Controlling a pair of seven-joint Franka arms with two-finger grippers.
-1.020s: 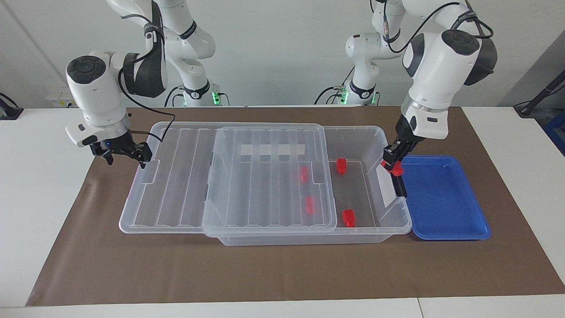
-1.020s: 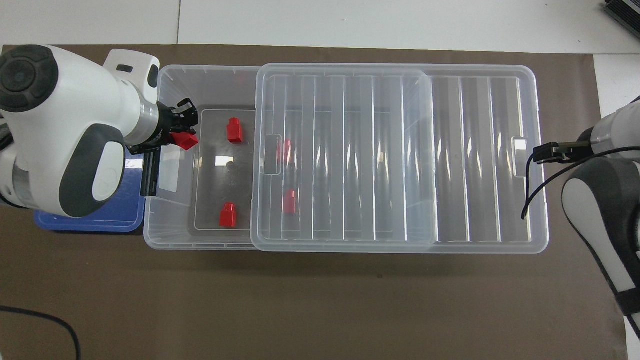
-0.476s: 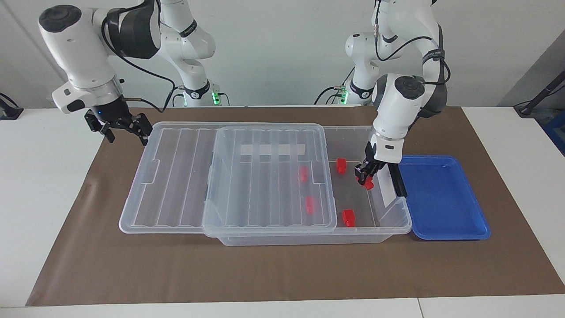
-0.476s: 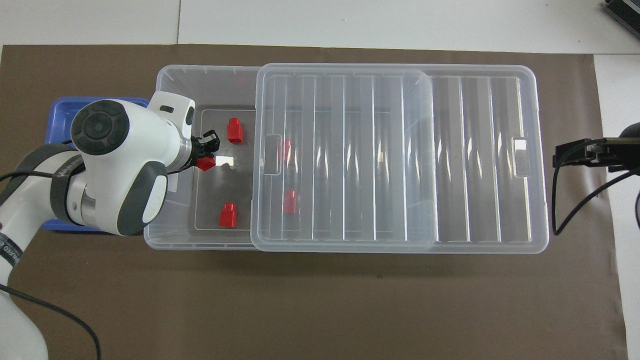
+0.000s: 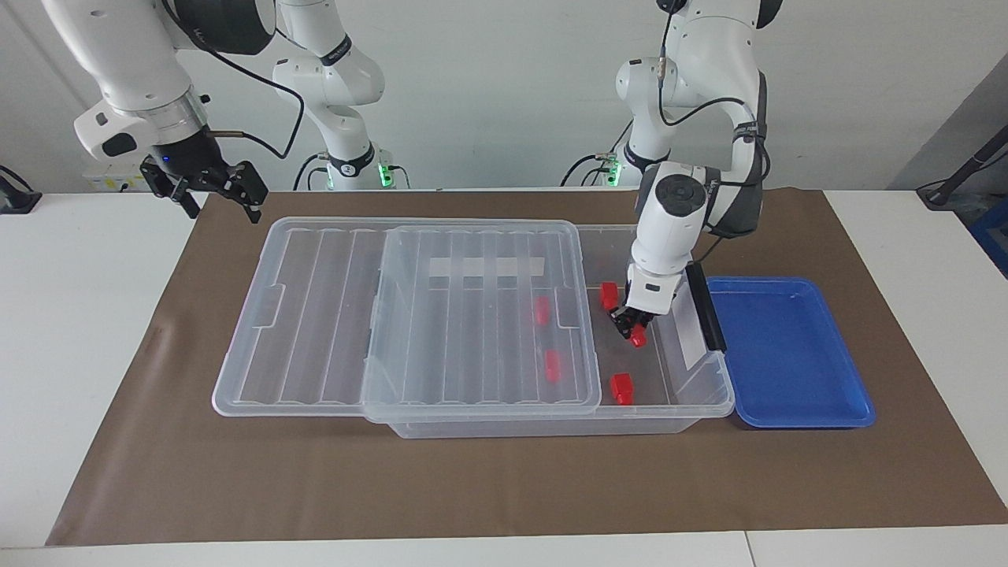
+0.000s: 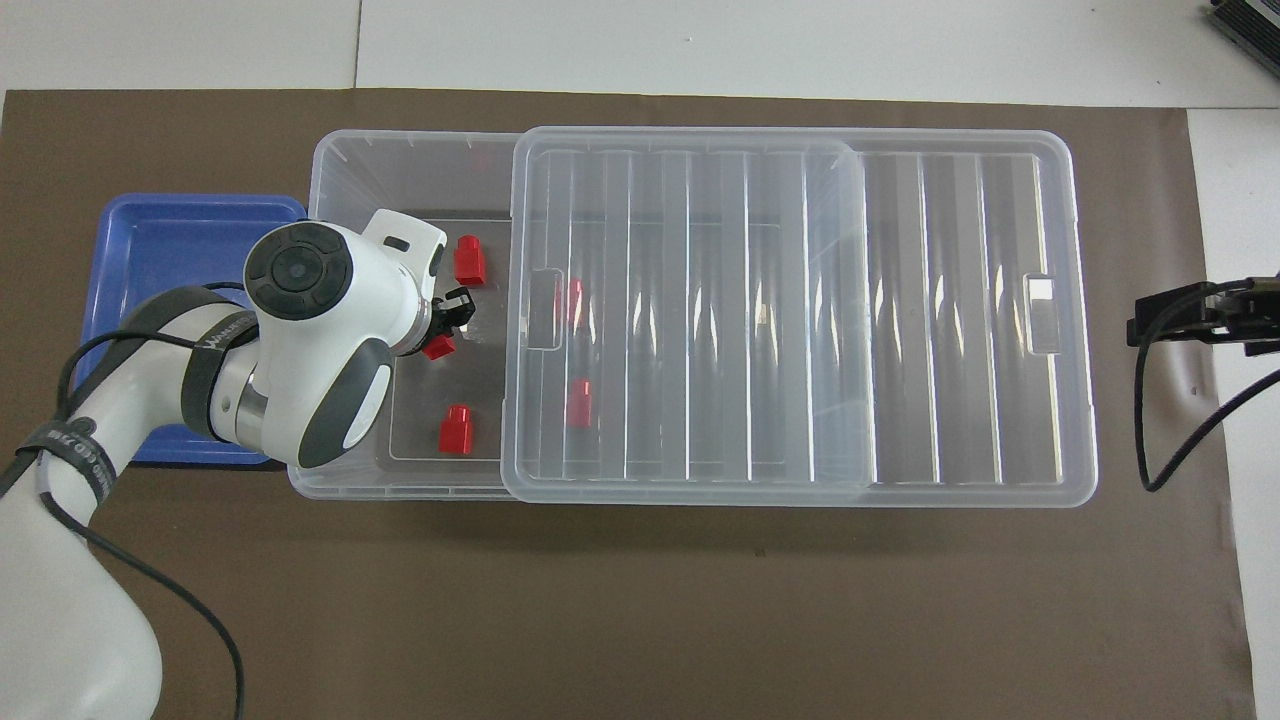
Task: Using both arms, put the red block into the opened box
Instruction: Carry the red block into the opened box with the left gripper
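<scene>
left hand (image 5: pixel 632 330): clamped on red block (image 5: pixel 637 337), held low inside the open end of the box (image 5: pixel 701 405), at 12 o'clock of another block (image 5: pixel 622 388) | right hand (image 5: pixel 211 191): fingers apart, nothing held, kept over the counter (image 5: pixel 63 315) | lid (image 5: pixel 480 315): slid partly off

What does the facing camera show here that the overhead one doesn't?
Only the facing view shows both arms' bases and the whole right gripper, open and raised over the mat at the right arm's end.

Only the overhead view looks straight down through the lid.

Both show the left gripper inside the box, shut on a red block, four more blocks in the box, and the blue tray beside it.
</scene>
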